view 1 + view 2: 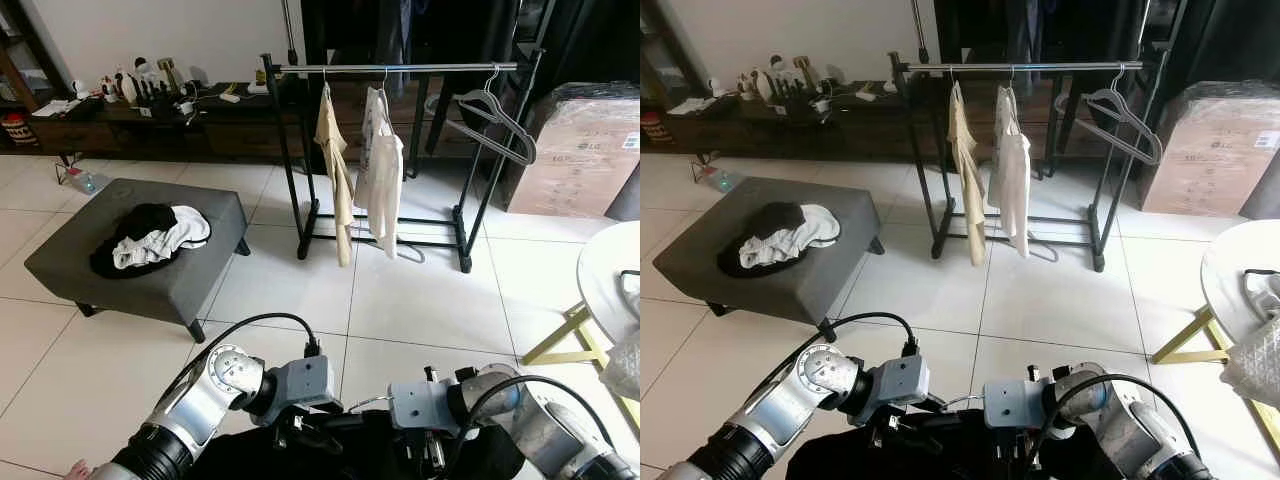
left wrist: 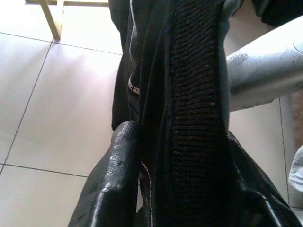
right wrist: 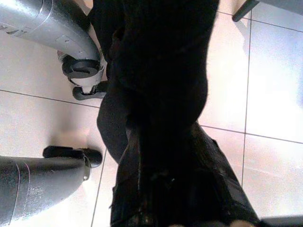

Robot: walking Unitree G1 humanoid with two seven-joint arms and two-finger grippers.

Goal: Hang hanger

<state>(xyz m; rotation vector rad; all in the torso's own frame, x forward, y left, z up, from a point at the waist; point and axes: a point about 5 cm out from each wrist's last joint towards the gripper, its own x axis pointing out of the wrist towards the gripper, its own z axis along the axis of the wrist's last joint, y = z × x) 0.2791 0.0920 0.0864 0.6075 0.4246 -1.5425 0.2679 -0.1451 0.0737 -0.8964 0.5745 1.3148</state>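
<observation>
A black garment [image 1: 330, 450] hangs low in front of me, held between both grippers. My left gripper [image 1: 300, 432] is shut on its knitted edge [image 2: 194, 94], one finger [image 2: 118, 156] on each side of the cloth. My right gripper [image 1: 425, 448] is shut on another fold of the same garment [image 3: 161, 71]. A thin pale wire [image 1: 368, 402] shows between the two wrists. Ahead stands a black clothes rack [image 1: 400, 68] with a beige garment [image 1: 335, 170], a white garment [image 1: 383, 170] and an empty grey hanger [image 1: 495, 120] on its bar.
A grey ottoman [image 1: 100, 275] at left carries a pile of black and white clothes [image 1: 150, 238]. A low dark cabinet [image 1: 150, 125] with small items lines the back wall. A wrapped cardboard box [image 1: 580, 150] and a round white table [image 1: 605, 270] with yellow legs stand at right.
</observation>
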